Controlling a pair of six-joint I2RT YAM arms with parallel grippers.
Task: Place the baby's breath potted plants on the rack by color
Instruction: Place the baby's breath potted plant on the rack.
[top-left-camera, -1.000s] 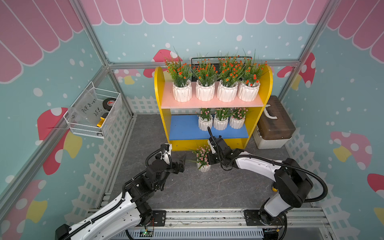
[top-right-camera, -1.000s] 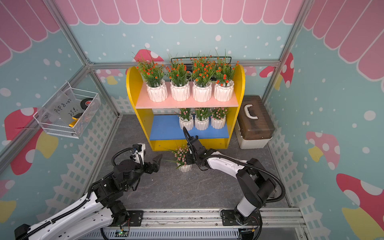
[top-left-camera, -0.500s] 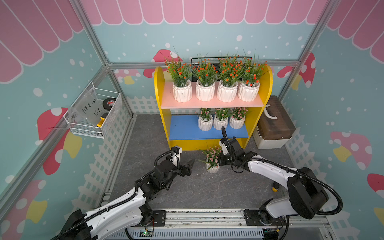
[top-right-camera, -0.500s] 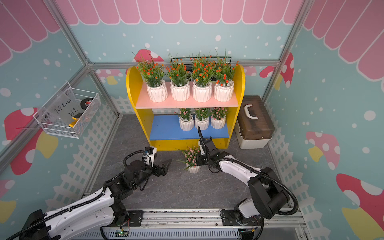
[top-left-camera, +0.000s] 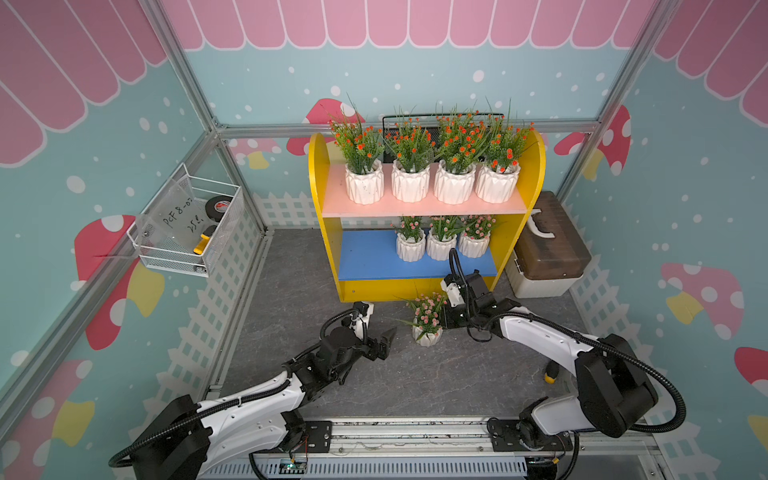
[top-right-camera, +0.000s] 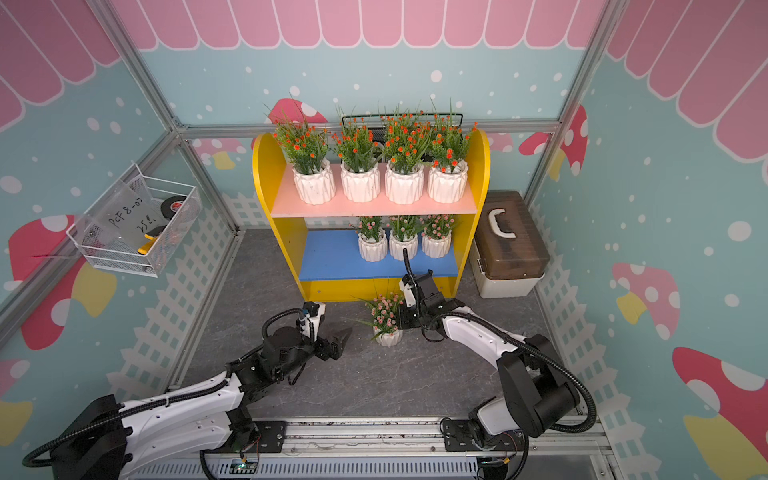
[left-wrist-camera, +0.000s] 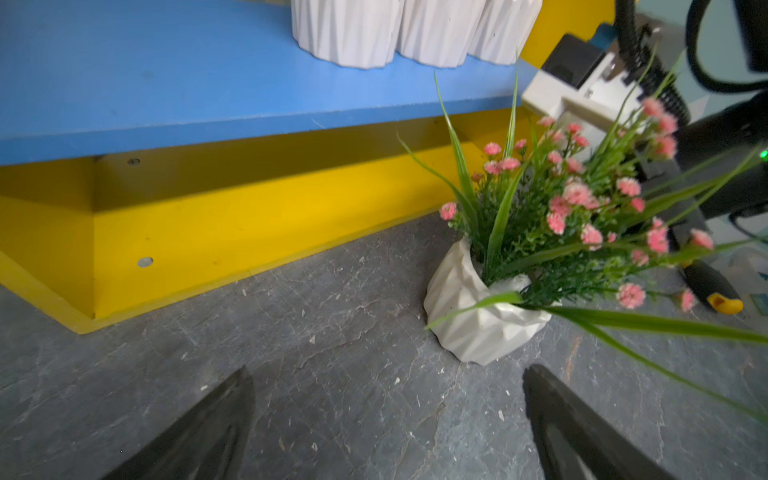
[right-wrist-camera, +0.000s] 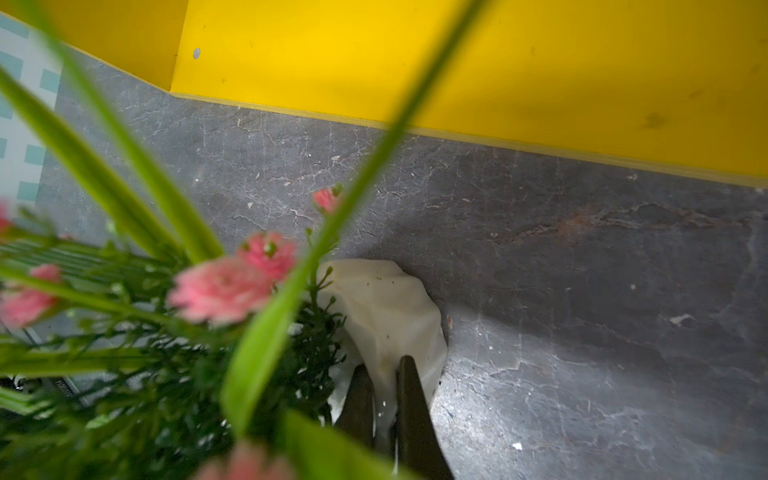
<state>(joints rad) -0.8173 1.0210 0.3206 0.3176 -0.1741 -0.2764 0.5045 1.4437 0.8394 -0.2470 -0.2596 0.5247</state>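
Though sprigs (right-wrist-camera: 166, 353) half hide the pot (right-wrist-camera: 382, 299), right end effector (right-wrist-camera: 383, 363) clamps its rim; left end effector (left-wrist-camera: 386, 370) gapes.

Robot test cell dressed as a toy shop: aluminium framing (top-left-camera: 266, 132) and mushroom-print wall panels (top-left-camera: 702, 291) enclose the grey worktop (top-left-camera: 415, 382); a white wire basket (top-left-camera: 178, 259) of tape (top-left-camera: 219, 206) hangs well left of the left claw (top-left-camera: 385, 343).

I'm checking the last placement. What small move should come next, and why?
Probably ease the open left gripper forward around the pink-flowered white ribbed pot: it hangs tilted just above the grey floor just ahead, its rim pinched by the shut right gripper.
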